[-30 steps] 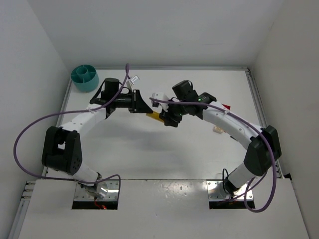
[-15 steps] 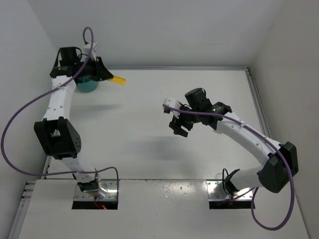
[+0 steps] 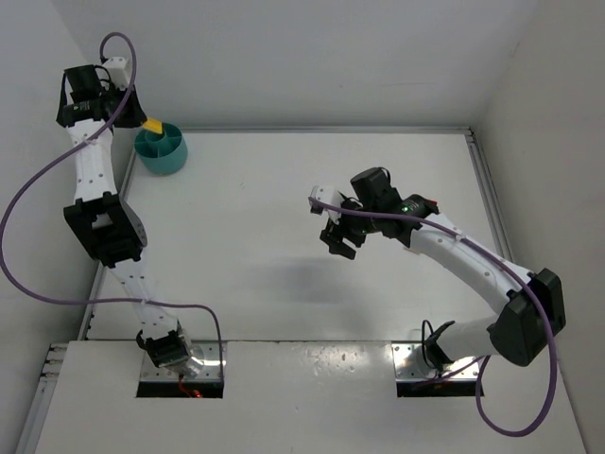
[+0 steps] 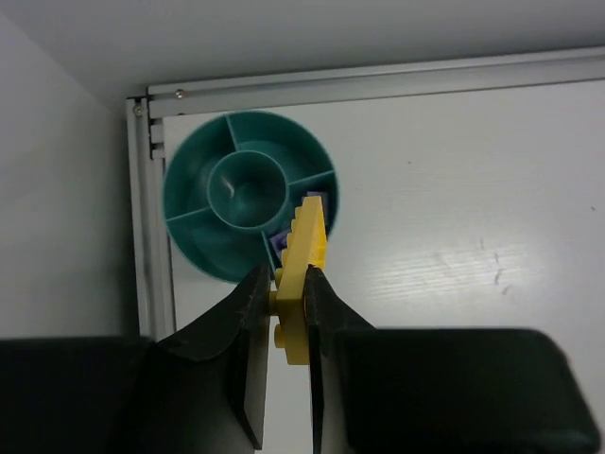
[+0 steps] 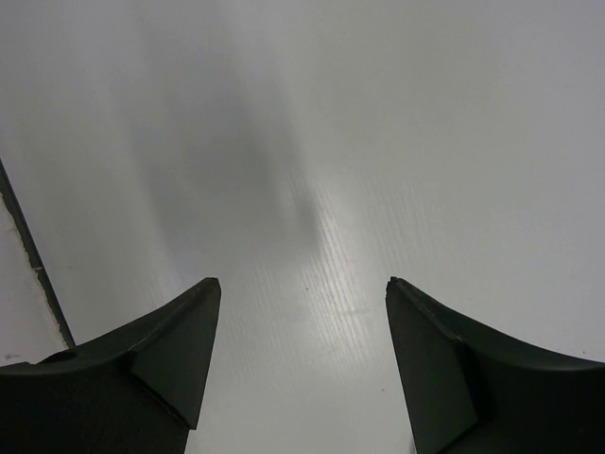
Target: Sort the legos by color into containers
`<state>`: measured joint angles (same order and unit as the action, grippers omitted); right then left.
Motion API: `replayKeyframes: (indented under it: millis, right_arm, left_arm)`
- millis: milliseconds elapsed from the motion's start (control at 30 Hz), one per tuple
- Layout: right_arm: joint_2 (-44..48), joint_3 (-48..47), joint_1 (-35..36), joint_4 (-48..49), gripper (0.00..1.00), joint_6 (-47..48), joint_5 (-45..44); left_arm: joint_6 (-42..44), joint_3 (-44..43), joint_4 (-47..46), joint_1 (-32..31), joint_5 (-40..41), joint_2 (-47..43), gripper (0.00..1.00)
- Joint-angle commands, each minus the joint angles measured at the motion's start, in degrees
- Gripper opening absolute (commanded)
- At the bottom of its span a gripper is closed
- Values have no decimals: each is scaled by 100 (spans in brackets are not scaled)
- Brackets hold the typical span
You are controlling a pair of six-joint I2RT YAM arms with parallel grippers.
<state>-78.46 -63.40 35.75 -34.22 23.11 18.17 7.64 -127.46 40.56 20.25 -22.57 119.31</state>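
Observation:
My left gripper (image 4: 284, 279) is shut on a long yellow lego (image 4: 304, 255), gripped edge-on between the fingers. It hangs high above the teal container (image 4: 194, 194), a round bowl with curved dividers, in the table's back left corner. The lego's far end points over the bowl's near right rim. A small blue-purple lego (image 4: 276, 244) lies in one compartment. In the top view the yellow lego (image 3: 151, 126) sits just above the bowl (image 3: 163, 153). My right gripper (image 3: 338, 236) hovers over the middle of the table, open (image 5: 302, 284), with only bare white tabletop between its fingers.
A metal rail (image 4: 149, 246) runs along the table's left edge right beside the bowl, with the white walls close behind and to the left. A small red piece (image 3: 431, 202) peeks out behind the right forearm.
The left arm swung from the table's centre up to the back left corner, carrying the yellow lego over the bowl. The right gripper opened and drew back a little, then stayed still.

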Motion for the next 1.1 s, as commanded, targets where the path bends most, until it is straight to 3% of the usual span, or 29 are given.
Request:
replayKeyframes:
  millis: [0, 333, 1067]
  right_arm:
    - [-38, 64, -24, 240, 71, -97, 2]
    - [-91, 64, -24, 293, 71, -149, 55]
    - [-302, 64, -24, 293, 71, -202, 2]
  left_arm:
    - [-394, -656, -91, 172, 420, 364, 4]
    - [-272, -605, -548, 172, 1157, 541, 4]
    - [-324, -605, -883, 119, 1044, 1060, 7]
